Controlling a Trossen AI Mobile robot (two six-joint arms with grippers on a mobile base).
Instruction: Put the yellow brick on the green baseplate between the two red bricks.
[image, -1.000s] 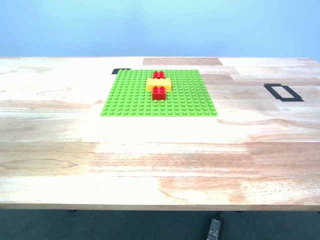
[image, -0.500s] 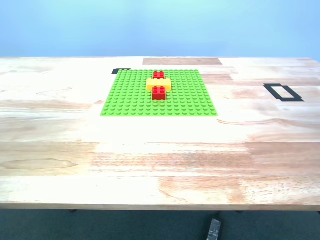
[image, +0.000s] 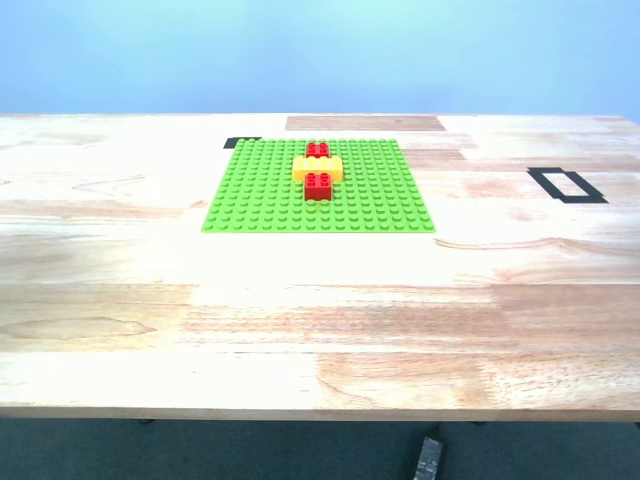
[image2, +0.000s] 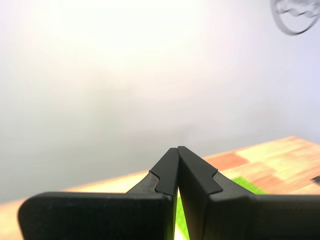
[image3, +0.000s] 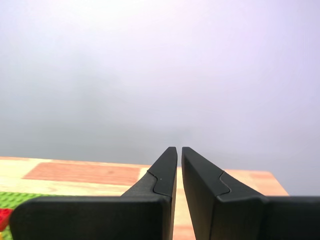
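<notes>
In the exterior view the green baseplate (image: 260, 200) lies flat at the far middle of the table. The yellow brick (image: 317, 168) sits on it crosswise, between the two red bricks, one behind it (image: 317, 150) and one in front (image: 318, 186); all three touch in a row. Neither arm shows in the exterior view. My first gripper (image2: 177, 149) is shut and empty, raised and facing the wall, with a corner of the baseplate (image2: 245, 184) below it. My second gripper (image3: 179, 149) is shut and empty, with the baseplate's edge (image3: 15, 199) and a bit of red brick (image3: 4, 217) beside it.
A black tape rectangle (image: 566, 185) marks the table at the exterior view's right. A small black tape mark (image: 240, 142) lies at the baseplate's far corner. A dark object (image: 428, 458) shows below the table's front edge. Bare wood surrounds the baseplate.
</notes>
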